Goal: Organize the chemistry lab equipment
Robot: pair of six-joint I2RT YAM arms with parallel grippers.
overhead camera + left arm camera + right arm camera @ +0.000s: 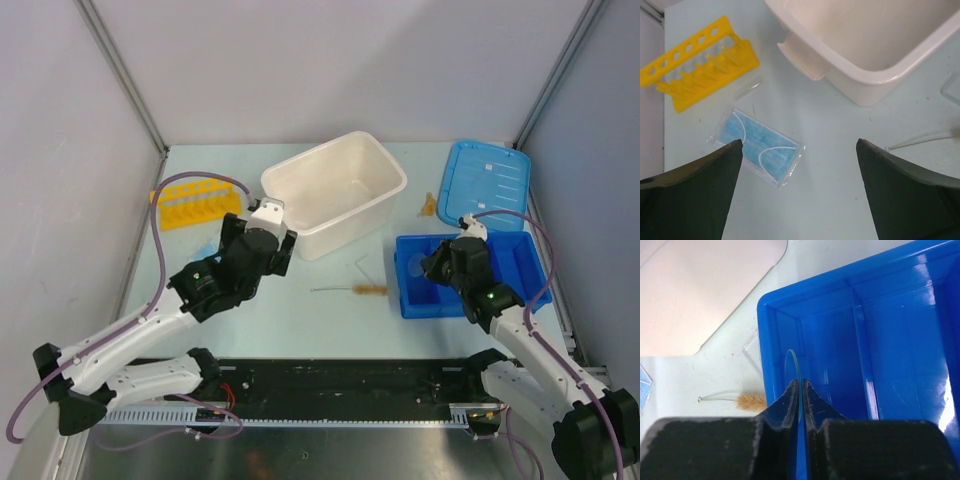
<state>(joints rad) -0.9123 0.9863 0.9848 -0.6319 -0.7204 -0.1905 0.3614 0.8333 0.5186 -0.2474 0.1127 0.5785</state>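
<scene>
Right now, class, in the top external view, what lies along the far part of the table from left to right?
yellow tube rack → white tub → small amber piece → blue lid

The left arm (130, 340) stretches forward and inward with its wrist bent down. The left tool (799, 145) points downward, its fingers (700, 190) spread wide apart. The right arm (530, 335) leans forward. The right tool (800, 384) tilts down, its fingers almost together, pinching a thin clear disc (791, 365) that stands edge-on at their tips.
</scene>
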